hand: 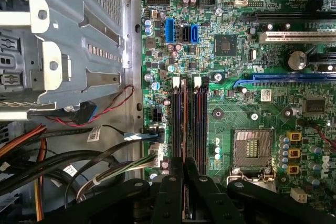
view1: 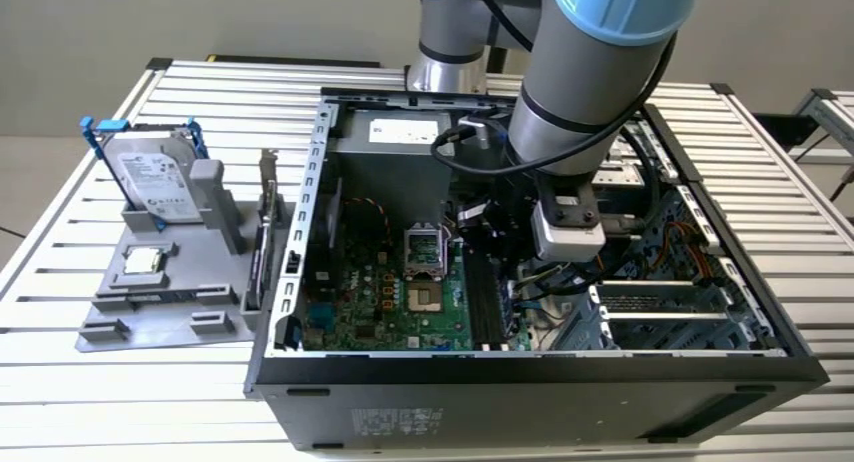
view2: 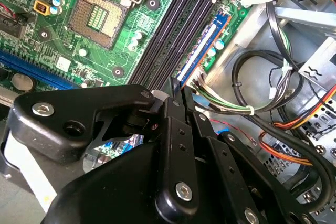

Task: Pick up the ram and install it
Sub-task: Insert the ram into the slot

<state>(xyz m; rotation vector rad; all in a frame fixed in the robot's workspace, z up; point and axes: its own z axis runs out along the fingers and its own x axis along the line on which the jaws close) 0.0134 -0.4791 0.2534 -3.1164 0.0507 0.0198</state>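
Reaching down from above in the exterior view, an arm (view1: 587, 92) inside an open case (view1: 534, 382) that lies on a slatted tabletop (view1: 134, 412). Beside the case, toward the exterior view's left, a grey fixture (view1: 147, 317) carrying a hard drive (view1: 154, 177) stood on edge and a chip (view1: 144, 262) lying flat, both well apart from the arm. Closer in, from the second wrist view, the black claw (view2: 179, 88) with its fingers drawn nearly together, pinching the near end of the ram (view2: 205, 43). Seen there edge-on as a thin blue and white strip, standing along the outermost of the dark slots (view2: 168, 30), the side nearest the case's metal wall and a bundle of cables (view2: 273, 77). Hard to tell whether fully seated or only resting in the slot. Same grip from straight above in the first wrist view: claw (hand: 184, 163) at the end of the slots (hand: 199, 124), the ram (hand: 185, 124) reduced to a fine line running away from the fingertips. Also there, the bare socket (hand: 252, 148) just beside the slots and a metal cage (hand: 68, 40) across the case wall, the latter something the second wrist view largely cuts off or hides behind the claw.
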